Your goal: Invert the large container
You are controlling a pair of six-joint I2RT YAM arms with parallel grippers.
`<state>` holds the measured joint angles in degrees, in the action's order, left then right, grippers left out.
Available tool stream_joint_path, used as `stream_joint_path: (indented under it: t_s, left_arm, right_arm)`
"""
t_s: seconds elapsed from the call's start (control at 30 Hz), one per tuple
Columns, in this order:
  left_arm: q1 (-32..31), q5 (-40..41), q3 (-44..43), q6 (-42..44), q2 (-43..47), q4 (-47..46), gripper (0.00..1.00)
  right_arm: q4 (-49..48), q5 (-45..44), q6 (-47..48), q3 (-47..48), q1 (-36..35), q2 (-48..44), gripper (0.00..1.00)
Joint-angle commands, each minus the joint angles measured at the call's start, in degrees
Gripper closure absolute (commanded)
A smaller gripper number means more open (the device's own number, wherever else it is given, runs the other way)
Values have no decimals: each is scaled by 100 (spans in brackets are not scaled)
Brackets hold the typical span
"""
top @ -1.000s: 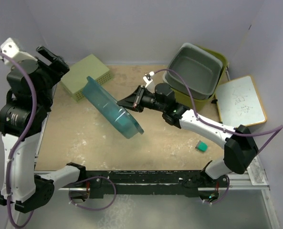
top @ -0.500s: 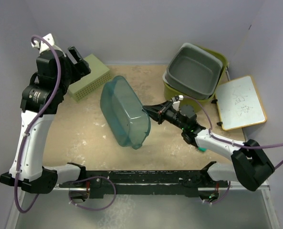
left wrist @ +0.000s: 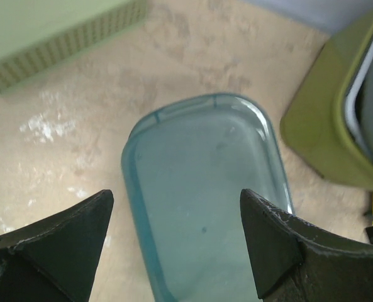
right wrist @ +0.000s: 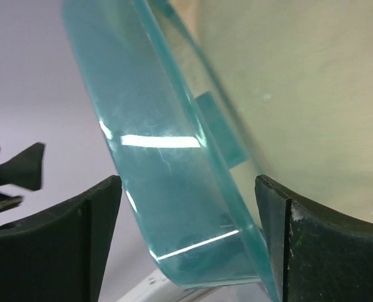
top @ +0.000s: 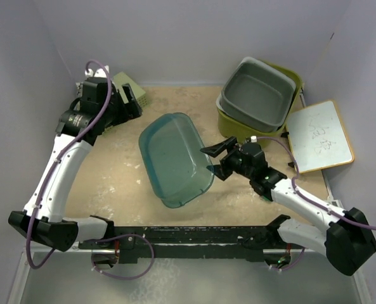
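Observation:
The large container is a translucent teal tub tilted over the middle of the table, its base seemingly facing up. My right gripper is at its right edge, open. In the right wrist view the tub's wall and rim stand between the spread fingers, and the gripper does not clamp them. My left gripper hovers at the back left, open and empty. In the left wrist view the gripper looks down on the tub from above.
An olive-green bin holding a grey tub stands at the back right, close to the teal tub's far corner. A pale-green perforated box sits behind the left gripper. A whiteboard lies at the right edge.
The teal tub went from tilted in the air to less tilted, not yet lying flat on the table. The right gripper, shut on its rim before, has opened. The left arm swung down and forward.

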<state>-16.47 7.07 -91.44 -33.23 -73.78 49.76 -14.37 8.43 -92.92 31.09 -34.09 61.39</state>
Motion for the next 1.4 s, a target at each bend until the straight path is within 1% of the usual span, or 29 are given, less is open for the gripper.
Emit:
stream_joint_path:
  t_s: [0.0, 0.03, 0.1, 0.23, 0.3, 0.37, 0.47, 0.53, 0.63, 0.73, 0.83, 0.9, 0.97, 1.0, 1.1, 1.17, 1.23, 1.3, 1.37]
  left_arm:
    - [-75, -443, 577, 261, 69, -191, 21]
    - [-79, -450, 709, 283, 102, -190, 21]
    - [-83, -496, 952, 317, 157, -207, 21]
    - [-114, -634, 1428, 399, 216, -189, 21]
    - [-139, -719, 1720, 421, 285, -203, 22]
    - [-181, -878, 2049, 425, 354, -220, 22]
    - [-342, -1147, 2516, 374, 476, -244, 23]
    - [-458, -1179, 2870, 216, 587, -322, 23]
    - [-523, -1262, 3275, -93, 735, -641, 23]
    - [-550, -1306, 3481, -294, 758, -888, 23]
    - [-554, -1007, 3438, -356, 769, -982, 23]
    - [-559, -838, 3301, -349, 720, -960, 23]
    - [-559, -734, 3138, -342, 659, -954, 23]
    - [-557, -745, 3091, -337, 617, -958, 23]
    - [-559, -762, 3008, -284, 458, -831, 23]
    - [-558, -683, 3055, -274, 445, -745, 23]
    - [-558, -781, 3206, -288, 456, -716, 23]
    - [-554, -1032, 3403, -329, 424, -752, 23]
    - [-555, -1258, 3670, -442, 416, -988, 23]
  right_arm:
    - [1638, -788, 1331, 546, 16, -329, 8]
    - [1932, -917, 1565, 625, 16, -366, 4]
    - [2494, -1173, 2092, 775, 16, -411, 1]
    - [3281, -1668, 3328, 976, 3, -518, 0]
    - [3384, -1615, 3937, 900, -10, -633, 0]
    - [3725, -1691, 4475, 915, -10, -709, 0]
    - [4008, -1414, 5535, 994, -10, -843, 0]
    - [4078, -934, 6157, 902, -50, -1042, 0]
    - [3985, -338, 6567, 590, -163, -1408, 0]
    - [3742, 128, 6596, 363, -239, -1630, 0]
    - [3315, 73, 6491, 320, -256, -1471, 0]
    - [2919, -31, 6359, 308, -255, -1182, 0]
    - [2407, -28, 6030, 272, -247, -871, 0]
    - [2069, -56, 6004, 277, -243, -682, 0]
    - [1560, 76, 5971, 315, -256, -9, 0]
    - [1118, 609, 5697, 178, -318, 332, 0]
    - [785, 687, 5472, -48, -510, 436, 1]
    - [658, 521, 5403, -143, -716, 360, 0]
    - [507, 489, 5313, -205, -761, 370, 0]
